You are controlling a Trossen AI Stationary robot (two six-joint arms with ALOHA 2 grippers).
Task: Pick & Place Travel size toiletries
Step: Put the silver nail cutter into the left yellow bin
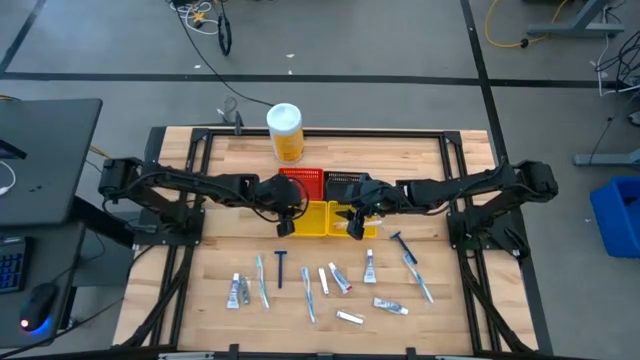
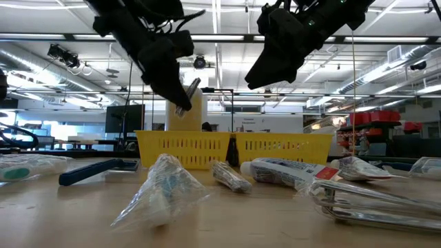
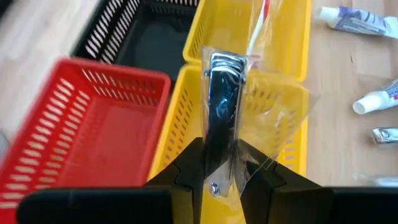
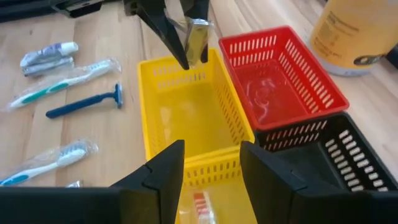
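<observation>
My left gripper (image 3: 224, 155) is shut on a shiny metal nail clipper, sealed in a clear wrapper. It hangs above the two yellow baskets (image 3: 180, 106), close to the red basket (image 3: 93, 124). My right gripper (image 4: 211, 162) stands open above the other yellow basket (image 4: 193, 118), touching nothing. Below it a wrapped item with a red mark (image 4: 199, 205) lies in a basket. In the high view the left gripper (image 1: 285, 212) and the right gripper (image 1: 352, 220) face each other over the baskets. Several other toiletries (image 1: 320, 285) lie on the wooden table. My left gripper pinches one end of the nail clipper (image 3: 219, 163) through the clear wrapper, between its two fingers (image 3: 189, 171). The fingers slant downward from the table's left side and lie along the nail clipper. The nail clipper is lifted clear above the yellow baskets. Its other end (image 3: 227, 62) juts out past the fingertips.
A black basket (image 1: 345, 185) stands behind the yellow ones, beside the red basket (image 1: 303, 183). A tall yellow canister with a white lid (image 1: 285, 130) stands at the far edge. Razors (image 1: 281, 265), tubes (image 1: 368, 265) and toothbrushes (image 1: 418, 278) are scattered over the near half of the table.
</observation>
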